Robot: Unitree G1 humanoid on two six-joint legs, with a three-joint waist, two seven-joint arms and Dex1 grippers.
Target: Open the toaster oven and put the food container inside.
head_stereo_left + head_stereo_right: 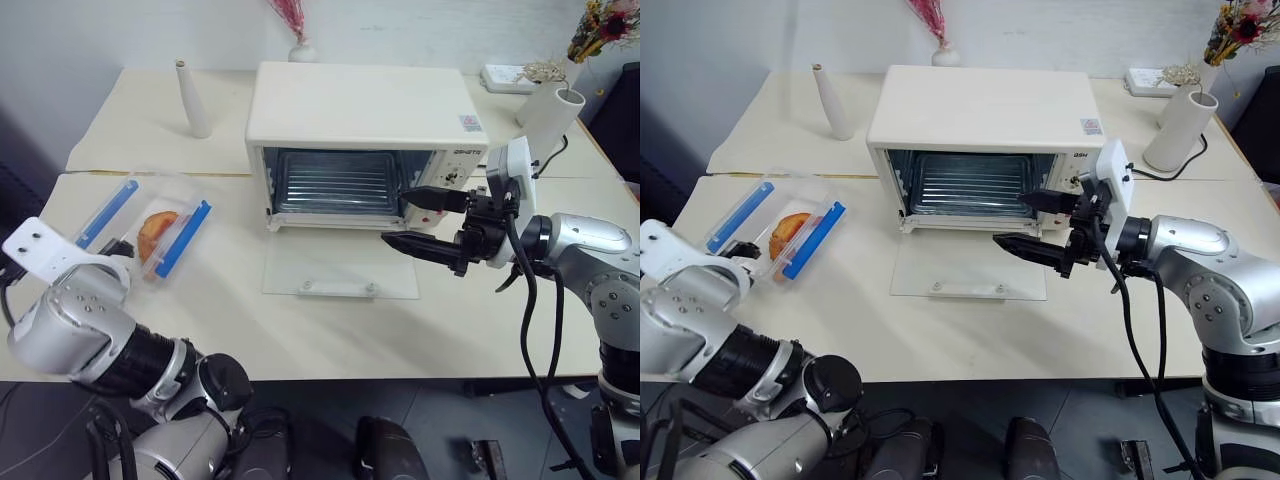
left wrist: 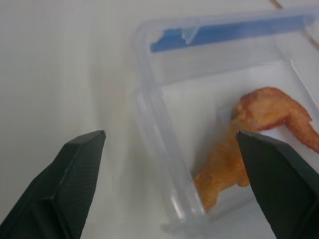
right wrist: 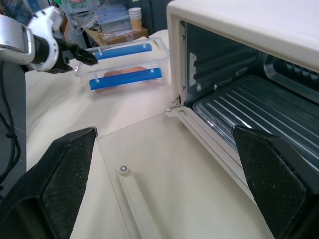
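The cream-white toaster oven (image 1: 360, 105) stands mid-table. Its glass door (image 1: 340, 262) lies flat on the table and the rack inside shows. Left of it sits the food container (image 1: 150, 225), a clear box with blue clip strips and orange-brown food. My left gripper (image 1: 115, 245) is open at the container's near end. In the left wrist view its fingertips (image 2: 84, 164) straddle the end wall of the container (image 2: 164, 164), one outside and one over the food. My right gripper (image 1: 395, 217) hangs open and empty above the door's right side, in front of the oven mouth (image 3: 259, 114).
A slim white bottle vase (image 1: 195, 100) stands at the back left. Behind the oven is a small vase of pink flowers (image 1: 302, 48). At the back right stand a white vase of dried flowers (image 1: 550, 112) and a power strip (image 1: 510, 78).
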